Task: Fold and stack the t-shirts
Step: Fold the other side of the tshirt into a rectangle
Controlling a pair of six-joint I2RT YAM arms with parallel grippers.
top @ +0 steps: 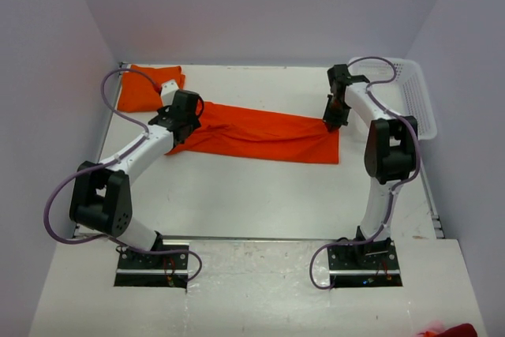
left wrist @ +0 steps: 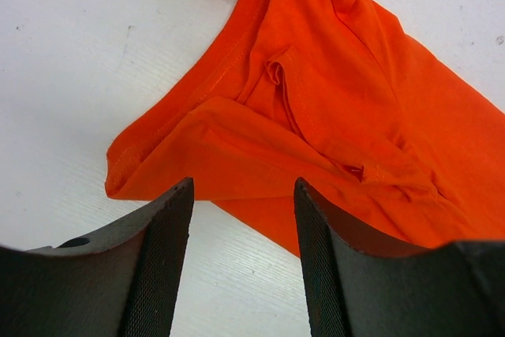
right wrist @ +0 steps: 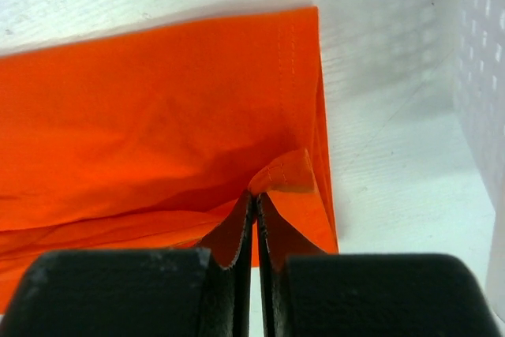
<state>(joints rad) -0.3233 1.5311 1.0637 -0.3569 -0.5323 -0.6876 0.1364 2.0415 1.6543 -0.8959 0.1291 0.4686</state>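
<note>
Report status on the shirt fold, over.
Left hand open over spread t-shirt, left end. Right hand shut on its right hem. Folded t-shirt at far left corner. Nothing in the way.

On the white table (top: 260, 195), a white lattice basket (top: 418, 104) sits far right.

From above, the left arm (top: 150, 147) covered the left end of the long t-shirt (top: 260, 133) and part of the folded t-shirt (top: 142, 88). The right wrist camera cut the long t-shirt off at the picture's left edge, and the white basket (right wrist: 481, 76) looked blurry there. A red thing (top: 454, 330) at the top view's bottom edge was too cut off to name.
</note>
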